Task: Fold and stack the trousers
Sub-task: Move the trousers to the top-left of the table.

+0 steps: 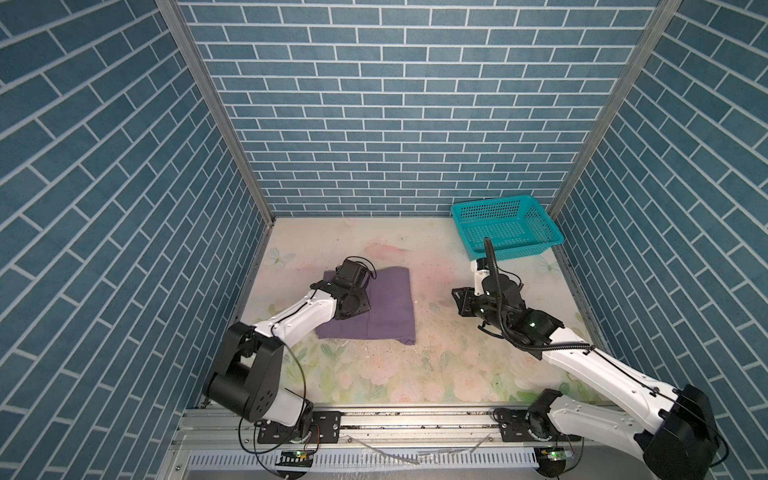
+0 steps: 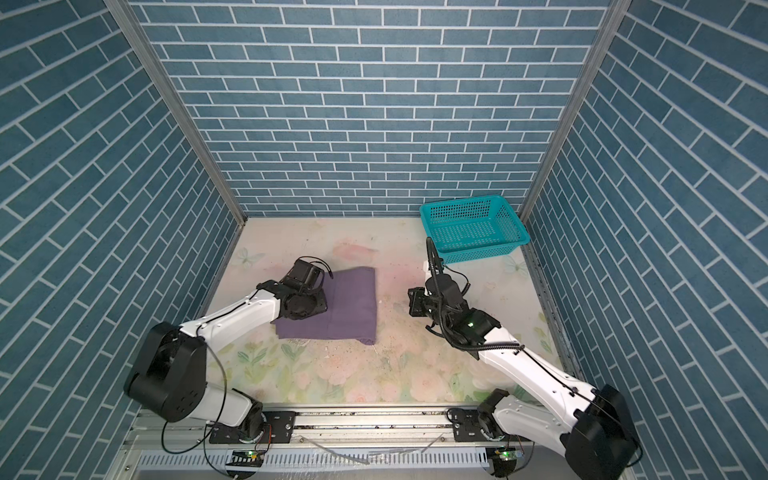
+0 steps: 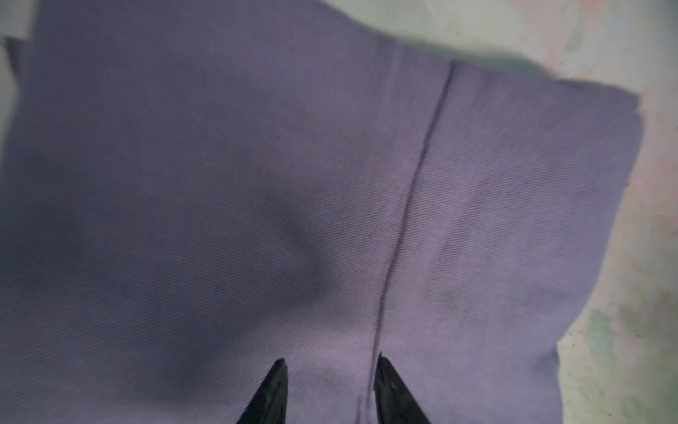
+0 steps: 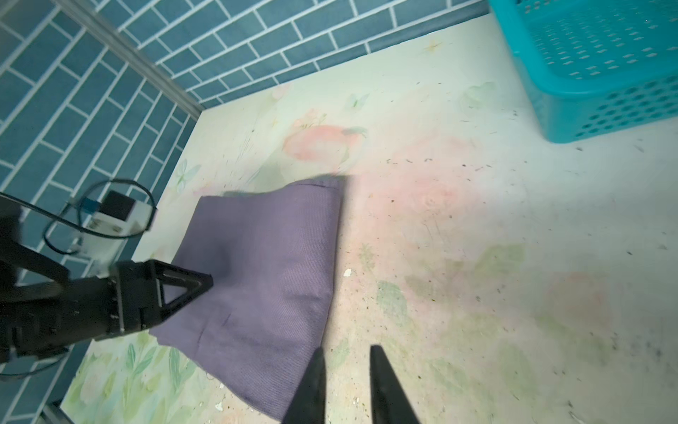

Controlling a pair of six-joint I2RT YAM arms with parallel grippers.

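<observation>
One folded trousers (image 1: 382, 307) | long axis seemingly near-to-far | left pincer (image 3: 330, 361) parted above them | right pincer (image 4: 346, 348) parted, empty

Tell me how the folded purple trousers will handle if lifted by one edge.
The trousers are probably floppy: the cloth creases at one edge. Loose layers show at one corner, so the fold may fall open.

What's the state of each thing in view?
trousers: folded, lying flat
basket: upright, empty
left gripper: open, tips at the trousers
right gripper: open, holding nothing, beside the trousers
</observation>
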